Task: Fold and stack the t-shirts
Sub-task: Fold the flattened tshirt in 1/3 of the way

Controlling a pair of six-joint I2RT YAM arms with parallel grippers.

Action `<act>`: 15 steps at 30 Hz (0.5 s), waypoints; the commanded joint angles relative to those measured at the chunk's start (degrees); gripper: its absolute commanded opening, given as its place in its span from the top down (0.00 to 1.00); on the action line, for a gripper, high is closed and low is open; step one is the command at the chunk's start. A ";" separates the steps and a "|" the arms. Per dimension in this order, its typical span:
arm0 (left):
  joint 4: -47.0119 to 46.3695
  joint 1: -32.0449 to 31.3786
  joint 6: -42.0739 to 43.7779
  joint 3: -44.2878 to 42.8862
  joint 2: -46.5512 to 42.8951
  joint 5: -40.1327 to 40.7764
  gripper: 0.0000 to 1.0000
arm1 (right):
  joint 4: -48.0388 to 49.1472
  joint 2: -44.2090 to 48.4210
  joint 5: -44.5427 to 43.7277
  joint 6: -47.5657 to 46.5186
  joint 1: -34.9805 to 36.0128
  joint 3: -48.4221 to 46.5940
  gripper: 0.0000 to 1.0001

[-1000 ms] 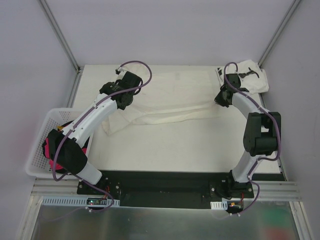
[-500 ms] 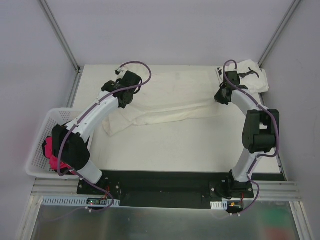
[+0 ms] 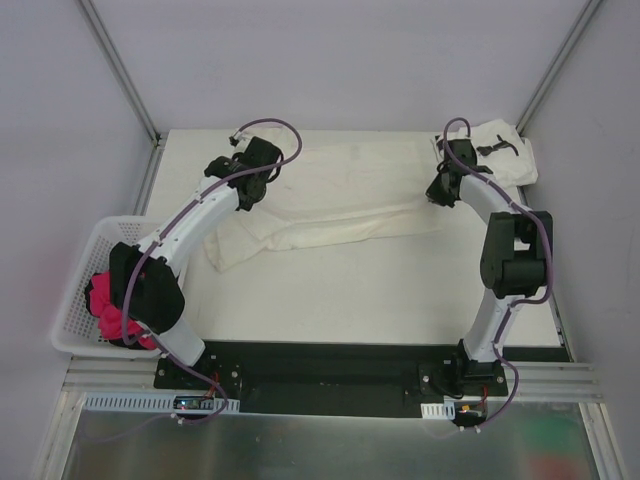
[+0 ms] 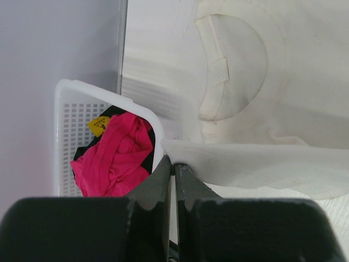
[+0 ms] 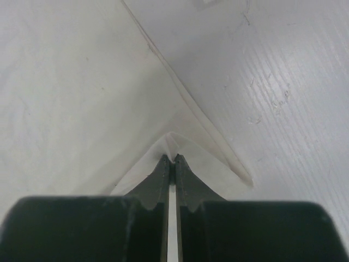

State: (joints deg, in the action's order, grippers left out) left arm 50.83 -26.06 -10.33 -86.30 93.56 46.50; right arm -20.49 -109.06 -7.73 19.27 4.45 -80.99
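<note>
- Between the two pincers we've got the cream t-shirt (image 3: 340,195). It's spread across the far half of the counter (image 3: 350,290) as a long rumpled band, with its near edge doubled over.
- The left pincer (image 4: 174,165) is clamped tight on one edge of that shirt. In the left wrist view the fingers meet with only a sliver of cloth between them.
- A flap of the fabric runs off to the right of the left pincer's tips, lifted clear of the counter.
- Just past that flap, further out from the left pincer, we can see the shirt's neckline (image 4: 232,65) lying flat and facing up.
- The right pincer (image 5: 173,159) is pinched closed on the other end of the same shirt. The cloth comes up to a small peak right at the tips, and a long crease runs away from it.
- The printed t-shirt (image 3: 505,150) sits folded up just beyond the right pincer and to its outer side, in the far right corner. A few black marks show on top. We can't tell if it touches the cream one.
- Well back from the left pincer, down by that arm's base and off the counter's left edge, there's a white plastic basket (image 3: 70,290) with pink cloth (image 4: 117,153) heaped inside.
</note>
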 commanded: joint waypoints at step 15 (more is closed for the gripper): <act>-1.87 2.07 1.01 -3.79 6.46 -2.38 0.89 | -2.89 -5.29 2.54 0.42 0.12 -8.22 0.78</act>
State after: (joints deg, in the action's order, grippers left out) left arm 49.91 -24.62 -9.67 -88.58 98.96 45.10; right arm -22.46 -115.28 -5.39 19.40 4.43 -86.89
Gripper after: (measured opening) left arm 0.048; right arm 0.192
